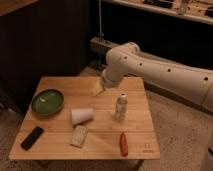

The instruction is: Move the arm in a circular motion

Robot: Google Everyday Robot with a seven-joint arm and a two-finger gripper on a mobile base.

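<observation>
Arm point(150, 70) over table point(135, 137), gripper point(97, 89) at tip, open, can't tell if holding anything. I'd keep circle high, smooth: white bottle point(120, 106) just beside gripper.

Item: arm point(165, 70), robot, 1 pc. Cream-white, thick smooth tubular segments, small dark dots along length. Enters from right edge, runs up-left to rounded elbow joint at upper centre, then bends down-left. Ends in small pale gripper point(97, 89), angled down-left, above rear centre of wooden table point(100, 145).
</observation>
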